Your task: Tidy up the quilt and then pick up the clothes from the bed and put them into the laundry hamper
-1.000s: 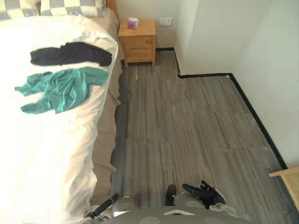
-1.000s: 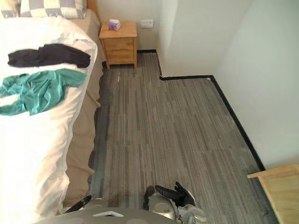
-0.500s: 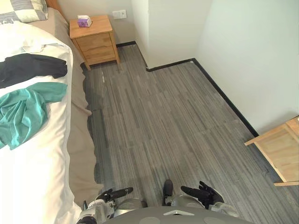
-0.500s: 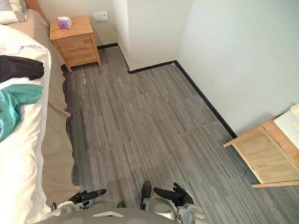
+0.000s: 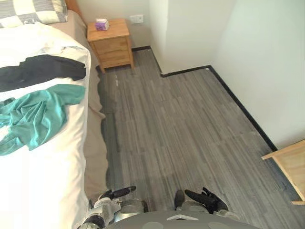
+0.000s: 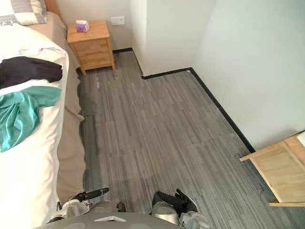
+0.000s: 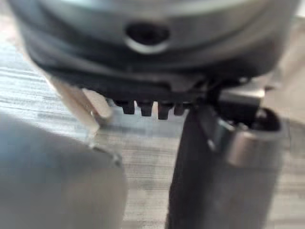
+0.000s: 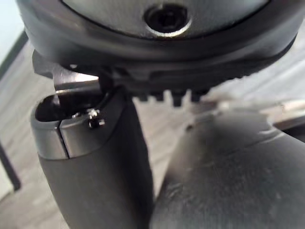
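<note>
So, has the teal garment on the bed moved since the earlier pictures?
No. The teal garment lies right beside the black garment on the white quilt, as before; the whole view shifted, so the camera moved.

Camera swing, not a move of the things; a second ago the head looked left, over the white quilt [image 5: 43,181]; half a second ago it had turned right, cutting off much of the teal garment [image 5: 35,117] and bringing in light wooden furniture [image 5: 291,167] at the right; now turned partly back left: teal garment nearly whole again in the left eye view, more of the black garment [image 5: 45,71] showing, checked pillow [image 5: 28,10] wider at far left, wooden furniture cut to a corner; left hand [image 5: 116,193] shows more than a second ago, fingers straight.
</note>
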Robot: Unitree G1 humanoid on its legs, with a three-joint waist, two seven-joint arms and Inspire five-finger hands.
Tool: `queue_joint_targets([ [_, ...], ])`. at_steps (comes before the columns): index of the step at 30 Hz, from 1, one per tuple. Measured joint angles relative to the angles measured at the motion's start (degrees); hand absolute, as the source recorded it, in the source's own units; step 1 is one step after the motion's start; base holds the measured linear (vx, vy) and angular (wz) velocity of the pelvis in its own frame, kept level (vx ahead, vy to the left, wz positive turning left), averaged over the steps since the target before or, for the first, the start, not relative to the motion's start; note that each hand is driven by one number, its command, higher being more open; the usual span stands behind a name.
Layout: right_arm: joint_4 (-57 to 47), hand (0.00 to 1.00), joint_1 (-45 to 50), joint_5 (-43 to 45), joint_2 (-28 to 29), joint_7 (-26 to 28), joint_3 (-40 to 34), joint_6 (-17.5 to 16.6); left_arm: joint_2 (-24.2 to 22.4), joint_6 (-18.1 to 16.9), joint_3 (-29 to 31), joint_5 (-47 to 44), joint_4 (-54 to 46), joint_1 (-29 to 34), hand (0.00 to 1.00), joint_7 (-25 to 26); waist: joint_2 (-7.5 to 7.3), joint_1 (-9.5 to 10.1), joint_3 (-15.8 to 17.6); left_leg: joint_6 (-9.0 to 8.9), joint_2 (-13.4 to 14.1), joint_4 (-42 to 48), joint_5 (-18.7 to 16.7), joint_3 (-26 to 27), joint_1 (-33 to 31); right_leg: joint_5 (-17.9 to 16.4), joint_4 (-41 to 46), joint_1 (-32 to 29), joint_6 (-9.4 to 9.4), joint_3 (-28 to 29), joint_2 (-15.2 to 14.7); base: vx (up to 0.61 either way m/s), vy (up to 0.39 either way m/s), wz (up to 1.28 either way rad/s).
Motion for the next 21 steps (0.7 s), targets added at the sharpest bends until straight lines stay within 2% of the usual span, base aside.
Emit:
queue_joint_targets([
  [3,0.0,1.0,-0.2,0.0,-0.1,0.2,0.3,-0.3,0.5,0.2,2.8,0.3,-0.7,0.4,1.0,-0.6,0.05,1.1,1.7,0.32,-0.8,-0.3,0.6,0.2,-0.9,-0.5,0.0,-0.7,0.63,-0.3,-0.8,-0.03,0.074,0.09],
  [5,0.0,1.0,-0.6,0.0,-0.4,0.2,0.5,-0.5,0.8,0.5,4.7,0.5,-0.7,0.8,1.0,-0.8,0.42,1.51,2.4,-0.46,-0.5,0.9,-0.7,0.6,-1.6,-0.8,0.0,-0.9,0.72,-0.3,-0.8,0.01,0.044,-0.02],
  [6,0.0,1.0,-1.0,0.0,-0.6,0.2,0.5,-0.6,0.5,1.1,6.2,0.6,-0.7,1.6,1.0,-1.2,0.78,1.72,2.6,-0.53,0.0,2.2,-2.0,1.4,-2.3,-1.3,0.0,-1.3,1.4,0.0,-0.6,0.03,0.024,-0.22],
  [7,0.0,1.0,-1.6,-0.1,-0.8,0.1,0.5,-0.6,-0.2,1.4,7.9,0.5,-0.7,2.4,1.0,-1.8,1.28,1.92,2.3,0.09,0.5,2.7,-2.8,2.1,-3.1,-1.7,0.2,-2.1,2.0,0.1,-0.3,0.05,0.016,-0.27],
  [8,-0.1,1.0,-2.2,-0.1,-1.0,0.1,0.4,-0.6,-0.7,1.4,8.9,0.6,-0.6,3.1,1.0,-2.0,1.73,2.06,2.2,0.85,1.0,3.0,-3.3,2.4,-3.7,-2.3,2.8,-3.8,1.44,0.1,-0.4,0.07,0.033,-0.34],
  [9,-0.5,1.0,-3.1,0.0,-1.4,-0.3,-0.3,-0.5,-0.9,1.5,10.4,0.6,-0.6,3.0,1.0,-2.7,1.91,2.36,2.4,1.53,1.4,5.3,-4.7,3.4,-5.5,-8.8,16.3,-10.8,0.89,0.1,-2.4,0.13,0.044,0.05],
  [10,-0.9,1.0,-2.9,0.4,-0.5,-1.4,-1.2,-0.5,-0.3,1.8,11.3,0.8,-0.6,2.4,1.0,-3.3,0.63,1.94,2.8,2.82,0.2,7.9,-6.3,3.1,-6.2,-14.6,23.3,-13.1,3.51,-0.1,-4.8,0.14,0.035,0.2],
  [11,-1.0,1.0,-2.7,0.8,-0.3,-1.8,-1.3,-0.2,-0.2,2.0,11.1,1.7,-0.6,2.6,1.0,-3.5,0.55,1.84,2.4,2.76,0.3,8.1,-6.9,2.7,-6.1,-15.8,25.1,-13.1,3.81,-0.7,-5.5,0.23,-0.012,0.5],
  [12,-1.8,1.0,-2.3,2.2,-0.2,-2.1,-1.4,-0.1,0.2,2.2,10.9,4.2,-0.5,2.8,1.0,-4.4,-0.54,1.78,1.8,2.65,-1.1,7.5,-7.4,1.9,-5.3,-17.9,33.5,-15.7,3.6,-1.4,-8.8,0.27,-0.014,0.56],
  [13,-2.4,1.0,-2.3,3.3,0.7,-2.4,-2.1,-0.4,1.1,2.2,10.5,5.8,-0.5,2.7,1.0,-5.2,-1.83,0.96,2.5,2.77,-2.7,7.3,-7.1,0.4,-3.5,-18.3,44.6,-18.8,3.49,-1.0,-12.4,0.29,-0.01,0.69],
  [14,-3.0,1.0,-2.2,4.2,1.0,-2.7,-2.7,-0.7,1.6,2.2,10.0,6.8,-0.7,2.7,1.0,-5.5,-2.5,0.53,2.8,2.92,-3.5,6.9,-7.2,-0.4,-1.9,-17.8,49.3,-19.6,3.39,-0.4,-13.9,0.31,-0.025,0.77],
  [15,-3.2,1.0,-2.3,4.7,1.1,-2.8,-3.0,-0.7,2.2,2.1,9.0,7.5,-0.8,2.8,1.0,-5.7,-3.22,0.17,3.3,3.2,-4.1,5.7,-7.2,-2.0,0.9,-15.3,56.2,-20.9,2.13,1.0,-15.0,0.35,-0.067,0.7],
  [16,-3.6,1.0,-2.3,5.2,1.0,-2.7,-3.1,-0.9,2.8,2.3,7.4,7.5,-0.8,2.4,1.0,-5.7,-2.52,-0.04,3.7,3.42,-3.7,4.4,-7.4,-3.7,4.5,-13.9,63.5,-24.1,1.19,2.6,-14.7,0.44,-0.122,0.68],
  [17,-3.9,1.0,-2.9,6.0,1.0,-2.3,-2.8,-0.9,2.9,2.3,5.7,7.4,-0.7,2.4,1.0,-5.6,-1.95,-0.25,4.0,3.41,-1.8,3.0,-7.4,-4.7,7.0,-17.6,62.1,-24.8,0.59,1.6,-11.5,0.36,-0.126,0.64],
  [19,-3.9,1.0,-2.9,7.5,1.6,-1.4,-3.0,-1.3,2.9,2.1,4.7,7.4,-0.7,1.5,1.0,-5.5,-1.16,-0.63,4.4,3.27,0.6,2.4,-7.4,-6.3,8.8,-19.0,54.0,-25.1,-1.31,-0.2,-7.2,0.32,-0.176,0.66],
  [20,-4.1,1.0,-2.8,8.9,1.8,-0.8,-2.9,-1.4,2.4,1.4,4.2,7.3,-0.7,0.6,1.0,-5.6,-0.68,-1.85,4.7,2.85,2.5,2.4,-7.5,-7.6,9.3,-18.4,42.8,-26.3,-1.08,0.0,-3.1,0.37,-0.229,0.75],
  [21,-4.2,1.0,-2.7,9.1,1.9,-0.7,-2.9,-1.5,1.9,1.2,4.2,7.3,-0.7,0.6,1.0,-5.6,-0.63,-2.28,4.7,2.38,2.9,2.4,-7.7,-7.6,9.6,-17.2,37.2,-26.5,-0.64,0.5,-2.0,0.46,-0.291,0.91],
])
